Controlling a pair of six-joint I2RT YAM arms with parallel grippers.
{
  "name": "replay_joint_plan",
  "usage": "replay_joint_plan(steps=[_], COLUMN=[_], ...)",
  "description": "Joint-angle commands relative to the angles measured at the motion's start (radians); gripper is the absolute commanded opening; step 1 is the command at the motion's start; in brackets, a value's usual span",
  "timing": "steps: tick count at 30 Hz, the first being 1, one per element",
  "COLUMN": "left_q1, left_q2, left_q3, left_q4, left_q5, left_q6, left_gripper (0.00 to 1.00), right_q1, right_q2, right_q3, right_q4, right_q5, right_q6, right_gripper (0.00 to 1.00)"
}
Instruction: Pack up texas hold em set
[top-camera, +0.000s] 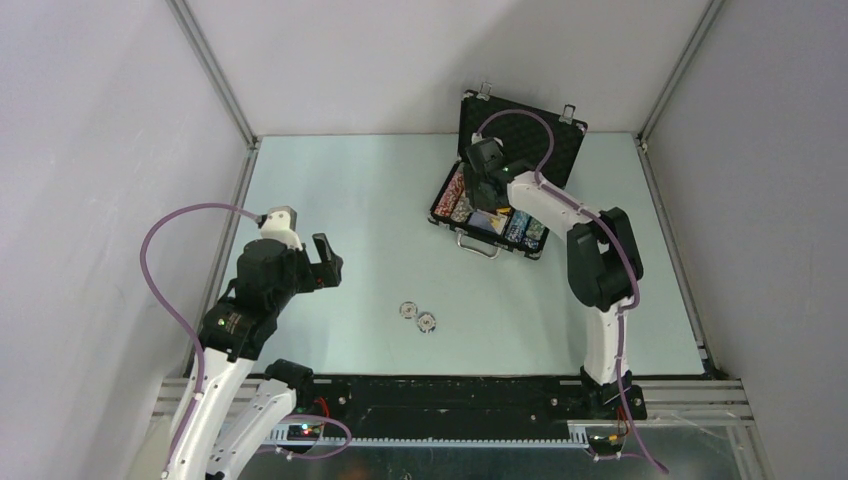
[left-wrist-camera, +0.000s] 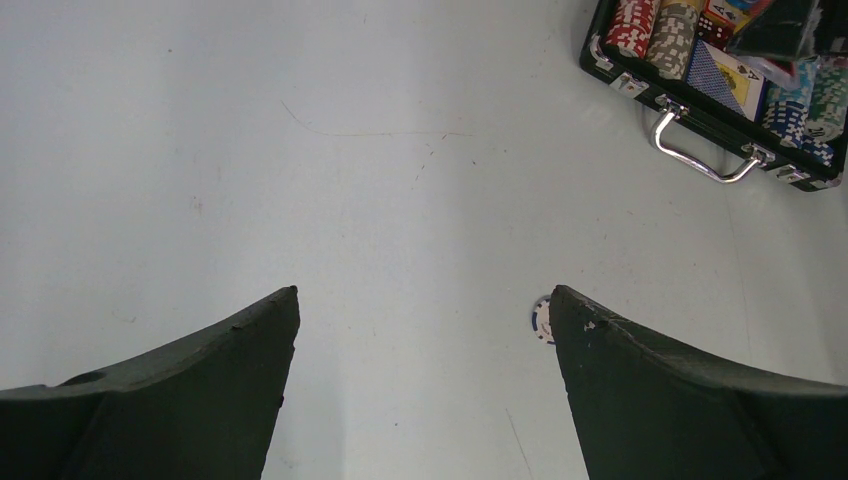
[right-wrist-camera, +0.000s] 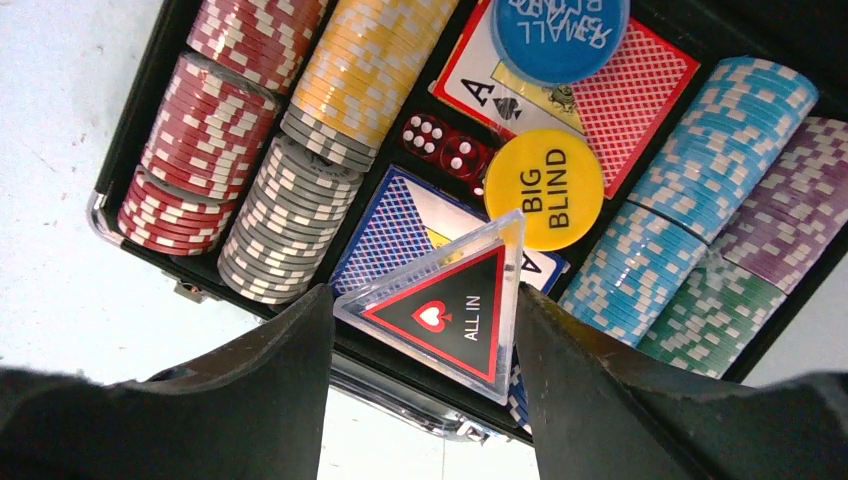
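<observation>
The black briefcase (top-camera: 556, 142) lies open, lid up, holding rows of chips (right-wrist-camera: 290, 215), red dice (right-wrist-camera: 445, 147), a yellow disc (right-wrist-camera: 543, 189) and a blue disc (right-wrist-camera: 560, 35). Over its blue card deck (right-wrist-camera: 385, 225) the right fingers (right-wrist-camera: 260, 400) pinch the triangular piece (right-wrist-camera: 447, 312). Two loose chips (top-camera: 408, 311) lie on the desk (top-camera: 330, 200) on the handle (top-camera: 478, 246) side of the briefcase.

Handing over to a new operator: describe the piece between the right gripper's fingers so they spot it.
Find the open black briefcase at the table's far side. Over its near edge, the right gripper holds a clear triangular marker. Unlike the round chips beside it, it reads ALL IN.
</observation>
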Motion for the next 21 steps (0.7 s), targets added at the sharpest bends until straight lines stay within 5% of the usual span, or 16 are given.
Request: replay_joint_plan(steps=[1, 15, 21], left_q1=[0.009, 0.009, 0.009], left_q2=[0.002, 0.006, 0.008], left_q3=[-0.007, -0.007, -0.006], left_q4=[0.030, 0.029, 0.031], left_q5=[0.016, 0.016, 0.017], left_q6=[0.021, 0.021, 0.021], left_gripper=[1.00, 1.00, 1.00], right_q1=[-0.011, -0.020, -0.019], right_q2=[0.021, 0.045, 0.036], right_q3=[0.044, 0.037, 0.037], right_q4=[-0.015, -0.017, -0.009], right_q5=[-0.013, -0.016, -0.019], right_q6=[-0.008, -0.007, -0.018], right_gripper=[0.56, 0.56, 0.73])
